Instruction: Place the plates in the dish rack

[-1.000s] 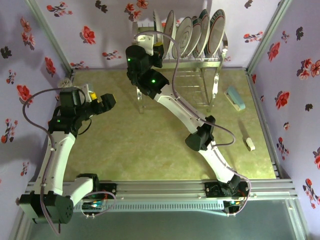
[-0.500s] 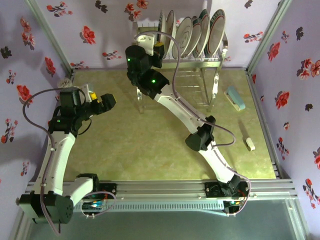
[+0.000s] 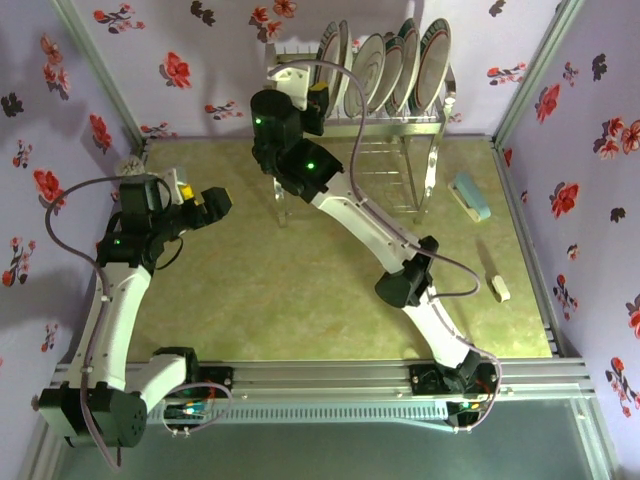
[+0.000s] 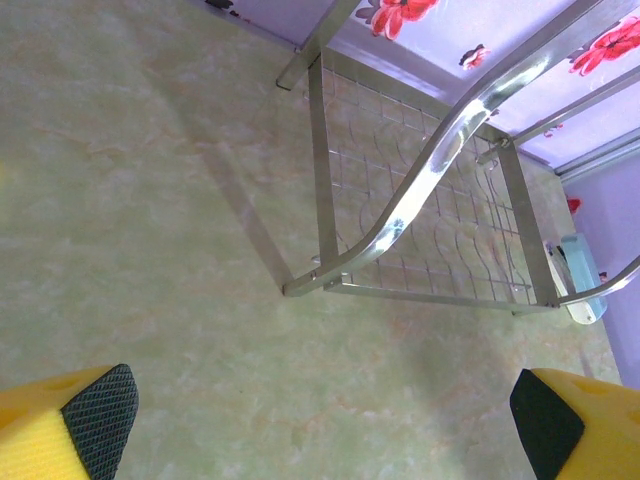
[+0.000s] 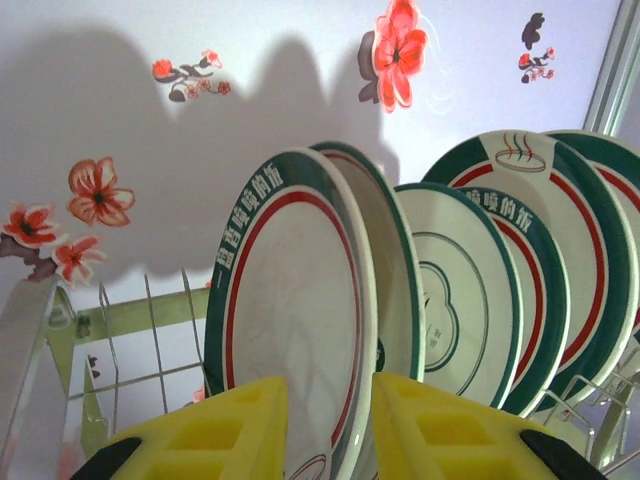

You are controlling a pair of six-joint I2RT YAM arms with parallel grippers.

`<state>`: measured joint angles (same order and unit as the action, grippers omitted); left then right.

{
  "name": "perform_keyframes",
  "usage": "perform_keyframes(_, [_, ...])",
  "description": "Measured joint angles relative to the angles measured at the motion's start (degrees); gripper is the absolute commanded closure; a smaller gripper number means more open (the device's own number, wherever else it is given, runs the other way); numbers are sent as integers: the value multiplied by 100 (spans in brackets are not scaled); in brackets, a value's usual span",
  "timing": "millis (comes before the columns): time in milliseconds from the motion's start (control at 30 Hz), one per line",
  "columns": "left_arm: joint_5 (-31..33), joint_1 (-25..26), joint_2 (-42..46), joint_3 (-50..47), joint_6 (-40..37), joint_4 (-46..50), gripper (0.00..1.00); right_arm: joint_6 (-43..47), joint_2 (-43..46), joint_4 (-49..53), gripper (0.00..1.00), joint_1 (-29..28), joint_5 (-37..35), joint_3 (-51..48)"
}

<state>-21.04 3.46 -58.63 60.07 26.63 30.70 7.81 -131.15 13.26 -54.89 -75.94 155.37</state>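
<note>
Well, glossy round plates [image 5: 290, 300] (shiny wire rack [image 5: 140, 312])

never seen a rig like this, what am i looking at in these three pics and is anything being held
Two robot arms are bolted at the near edge of a table. The wide picture looks down from above and behind them. The other two come from a camera on each wrist, so the yellow fingers at the bottom are that arm's own.

On the table stands a metal dish rack with plates upright in it. To its right lie a pale blue block and a small cream piece.

The left gripper is open and holds nothing. The right gripper is up at the rack, a finger on either side of the front plate. I can't tell whether it is pinching it.
</note>
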Motion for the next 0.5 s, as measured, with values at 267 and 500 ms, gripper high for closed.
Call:
perform_keyframes(267, [0,0,0,0,20,4,0,7,376,0,69,-79,72,-101])
perform_keyframes(500, [0,0,0,37,15,92,0,4,1025,142,61,-114,210,-369])
